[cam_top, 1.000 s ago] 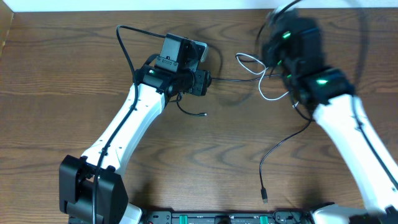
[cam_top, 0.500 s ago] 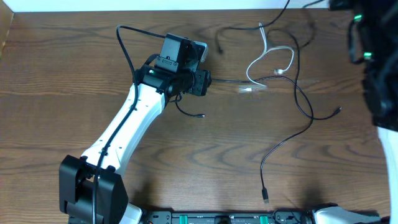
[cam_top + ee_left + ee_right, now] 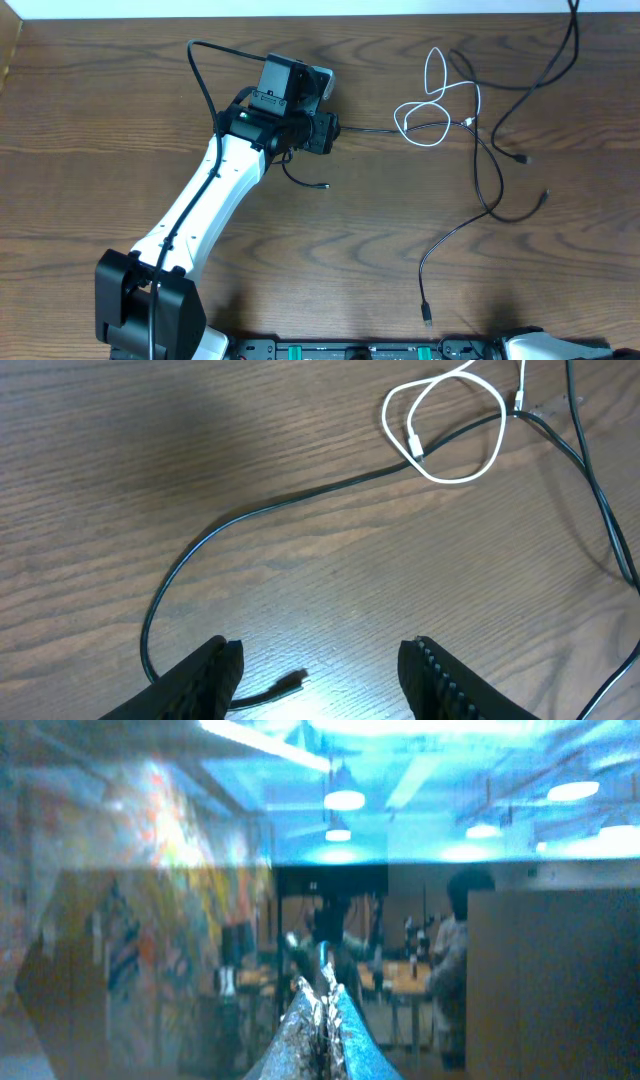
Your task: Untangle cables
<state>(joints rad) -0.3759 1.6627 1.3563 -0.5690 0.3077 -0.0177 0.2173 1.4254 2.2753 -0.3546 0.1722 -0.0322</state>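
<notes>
Table (image 3: 90, 110) on the right side now lies free of the right arm. A second ago that arm hung blurred over the knot, and it has since swung out of the overhead view altogether. Left arm (image 3: 200, 200) has not stirred. It reaches from the near left corner toward the back middle, wrist turned down at the wood.

That pull has opened the bundle. Black cables (image 3: 300, 495) that were bunched under the right arm now fan over the table's right half. One runs off the top right corner, and one loops down the right side. Another leads from the left gripper to the loops of the white cable (image 3: 470, 480). White cable has slid up and right and lies in loose loops just right of centre at the back, with black strands crossing it. I judge the knot looser but not undone; white and black have yet to be parted.

Left gripper (image 3: 320, 682) hovers low, jaws about half apart and holding nothing, with a black strand curving beneath. Right gripper (image 3: 322, 1020) points out at the room, fingers pressed together. Whether a strand is pinched there I cannot tell.

The longest cable's plug (image 3: 427, 318) rests near the front edge, unmoved.
</notes>
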